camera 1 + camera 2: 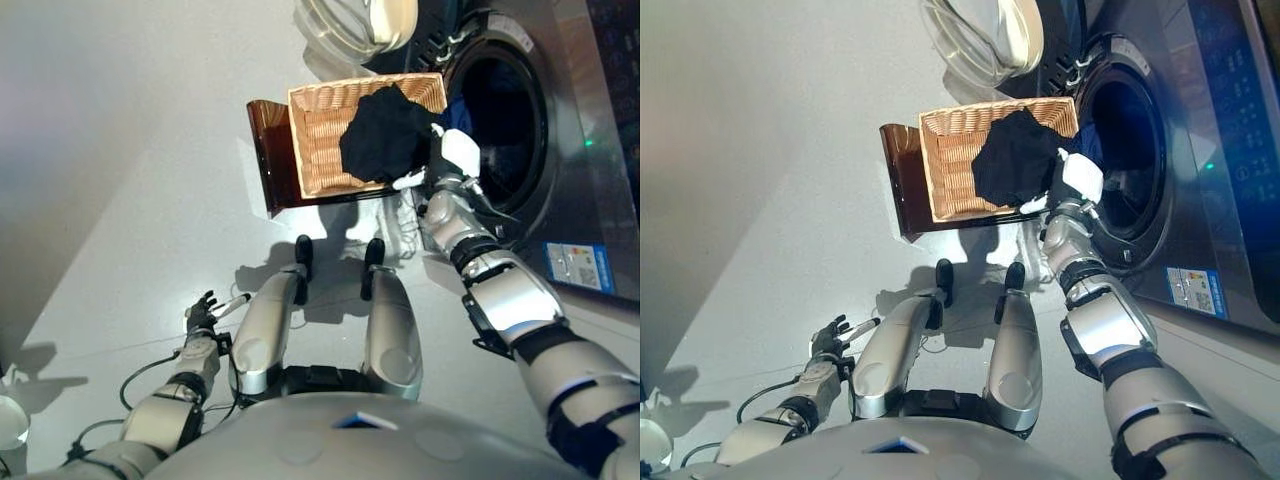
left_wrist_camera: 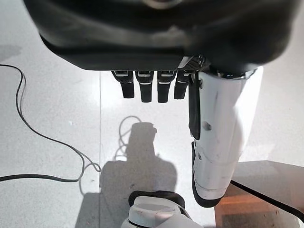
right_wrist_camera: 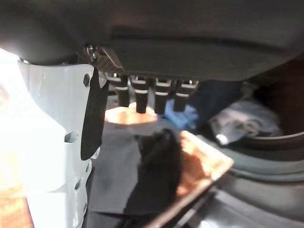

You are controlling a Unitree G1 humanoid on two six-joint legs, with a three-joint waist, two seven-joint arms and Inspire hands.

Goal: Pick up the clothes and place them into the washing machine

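A black garment lies heaped in the right half of a wicker basket and stays inside its rim on the washing machine's side. My right hand hovers at that rim beside the garment, between basket and drum. In its wrist view the fingers are relaxed above the black cloth and hold nothing. The washing machine's round opening stands open to the right; blue and grey clothes lie inside. My left hand hangs low at my left side, open and idle.
The basket rests on a brown stand on the grey floor. The machine's glass door is swung open behind the basket. A label is stuck on the machine's front panel.
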